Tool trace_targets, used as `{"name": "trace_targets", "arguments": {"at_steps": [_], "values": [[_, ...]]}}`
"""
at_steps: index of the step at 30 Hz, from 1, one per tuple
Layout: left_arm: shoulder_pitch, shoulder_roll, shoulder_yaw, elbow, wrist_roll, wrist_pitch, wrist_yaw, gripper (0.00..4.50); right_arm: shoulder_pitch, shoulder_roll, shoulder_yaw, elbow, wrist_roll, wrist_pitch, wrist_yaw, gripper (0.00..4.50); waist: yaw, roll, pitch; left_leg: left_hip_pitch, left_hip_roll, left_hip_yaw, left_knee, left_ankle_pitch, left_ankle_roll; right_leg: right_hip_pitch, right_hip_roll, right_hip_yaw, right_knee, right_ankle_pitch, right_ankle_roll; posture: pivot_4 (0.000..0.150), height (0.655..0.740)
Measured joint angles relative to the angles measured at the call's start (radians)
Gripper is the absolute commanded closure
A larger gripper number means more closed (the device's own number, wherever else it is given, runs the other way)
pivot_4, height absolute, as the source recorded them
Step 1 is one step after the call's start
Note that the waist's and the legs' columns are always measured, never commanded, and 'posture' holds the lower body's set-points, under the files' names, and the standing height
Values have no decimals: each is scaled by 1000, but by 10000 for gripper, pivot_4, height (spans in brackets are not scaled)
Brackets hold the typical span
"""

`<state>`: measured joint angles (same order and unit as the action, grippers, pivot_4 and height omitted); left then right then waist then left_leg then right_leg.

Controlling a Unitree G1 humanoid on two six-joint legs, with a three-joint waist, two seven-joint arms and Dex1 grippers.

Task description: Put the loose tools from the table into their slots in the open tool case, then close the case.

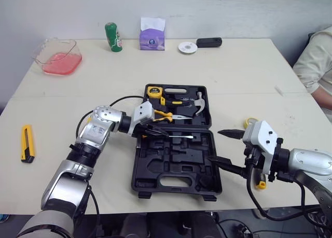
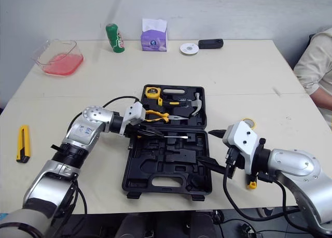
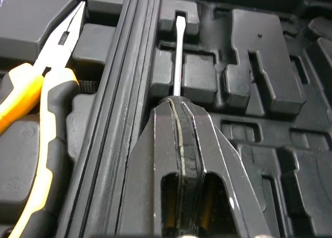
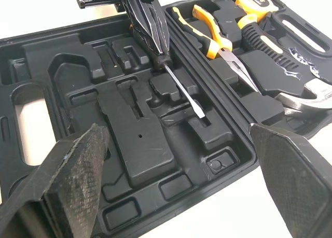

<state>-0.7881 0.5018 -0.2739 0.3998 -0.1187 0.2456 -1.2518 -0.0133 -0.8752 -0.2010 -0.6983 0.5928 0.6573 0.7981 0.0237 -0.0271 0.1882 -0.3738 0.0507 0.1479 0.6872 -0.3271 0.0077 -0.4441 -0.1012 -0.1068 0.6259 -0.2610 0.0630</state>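
Observation:
The open black tool case (image 1: pixel 137 170) lies mid-table. Its far half holds a yellow tape measure (image 1: pixel 154 91), yellow-handled pliers (image 1: pixel 165 114) and a hammer (image 1: pixel 197 103). My left gripper (image 1: pixel 155 133) is shut on a flat-blade screwdriver (image 1: pixel 180 137), held level and low over the moulded slots of the near half; the blade (image 3: pixel 178 56) points along a narrow slot. My right gripper (image 1: pixel 220 148) stands open just off the case's right edge, with nothing between its fingers (image 4: pixel 78 165). A yellow utility knife (image 1: pixel 27 143) lies loose at the table's left.
At the back stand a clear tub of pink liquid (image 1: pixel 58 56), a green can (image 1: pixel 113 37), a purple tissue box (image 1: pixel 152 36), a white tape roll (image 1: pixel 187 47) and a black device (image 1: pixel 209 42). A person's sleeve (image 1: pixel 317 61) is at the right edge. Something small and yellow (image 1: pixel 250 122) lies by my right wrist.

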Motion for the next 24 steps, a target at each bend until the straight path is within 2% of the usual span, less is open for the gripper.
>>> {"name": "trace_targets", "arguments": {"at_steps": [6,13,17,24], "values": [[-4,48,-56,-64,64,4,1,44592,28,13,0,-1,1,0,-13,0,-2,0,-7,4,1,0,-1,0,0,3,0,0,0,0,0,1500,7244],[-28,27,-99,-60,93,112,33,44592,26,13,0,-1,1,1,-21,0,0,3,-25,7,4,-1,-1,-4,7,8,0,-1,-2,0,-1,1500,7244],[-14,29,-108,-67,109,103,49,44592,27,13,-1,-1,1,1,-20,0,0,4,-32,19,8,-1,-3,-10,7,20,1,-1,-6,-2,-3,1500,7244],[3,34,-109,-86,122,87,62,44592,30,5,-2,2,-1,1,-4,0,0,9,-37,20,11,-1,-3,-11,5,21,3,1,-6,-4,-5,1500,7244]]}}
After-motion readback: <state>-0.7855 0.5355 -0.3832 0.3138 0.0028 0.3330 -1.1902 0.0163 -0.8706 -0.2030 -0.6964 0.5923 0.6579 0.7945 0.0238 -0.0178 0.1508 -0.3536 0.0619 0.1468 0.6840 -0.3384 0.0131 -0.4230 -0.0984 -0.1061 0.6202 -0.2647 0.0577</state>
